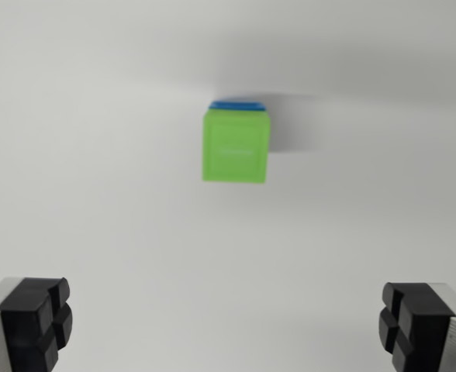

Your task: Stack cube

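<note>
- The wrist view is showing a green cube (237, 146) sitting on top of a blue cube (236, 104), of which only a thin strip at the far edge is showing.
- Both cubes are lying near the middle of the scene, slightly toward the far side, on a plain white surface (96, 194); a soft shadow is falling to the right of the stack.
- The gripper (228, 325) is hanging in the near part of the scene, well apart from the cubes, with its jaws spread wide.
- One black fingertip pad (36, 318) is appearing at the near left corner and the other at the near right corner; nothing is lying between them, so the gripper is holding nothing.
- The green cube is looking rigid and moulded, probably plastic or painted wood, and is likely light; its faces are appearing smooth, so some slip under a weak pinch is a possibility.
- A faint recessed panel is showing on the top face; the picture is slightly blurred, so finer surface detail cannot be told.
- Should the green cube need regrasping, the two opposite side faces, left and right, are offering the flattest and most parallel hold.
- Judging by this arrangement, the stacking is appearing complete, with the green cube roughly aligned over the blue one.
</note>
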### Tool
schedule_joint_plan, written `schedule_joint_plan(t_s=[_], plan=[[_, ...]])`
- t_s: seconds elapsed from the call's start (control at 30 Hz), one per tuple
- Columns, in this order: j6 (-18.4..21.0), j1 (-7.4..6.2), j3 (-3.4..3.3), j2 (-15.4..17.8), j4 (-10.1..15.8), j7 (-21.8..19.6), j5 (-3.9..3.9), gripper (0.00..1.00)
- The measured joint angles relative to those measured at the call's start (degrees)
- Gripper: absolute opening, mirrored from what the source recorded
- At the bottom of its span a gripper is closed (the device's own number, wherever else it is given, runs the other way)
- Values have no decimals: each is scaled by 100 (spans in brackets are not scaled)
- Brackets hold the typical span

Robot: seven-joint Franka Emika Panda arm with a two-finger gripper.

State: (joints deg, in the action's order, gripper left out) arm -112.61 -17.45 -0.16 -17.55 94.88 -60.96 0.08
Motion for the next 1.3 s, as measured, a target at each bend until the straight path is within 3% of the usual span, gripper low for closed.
schedule_joint_plan(t_s=[0.53,1.3], plan=[[430,0,0,85,-343,-3,0,100],[468,0,0,90,-378,-3,0,100]])
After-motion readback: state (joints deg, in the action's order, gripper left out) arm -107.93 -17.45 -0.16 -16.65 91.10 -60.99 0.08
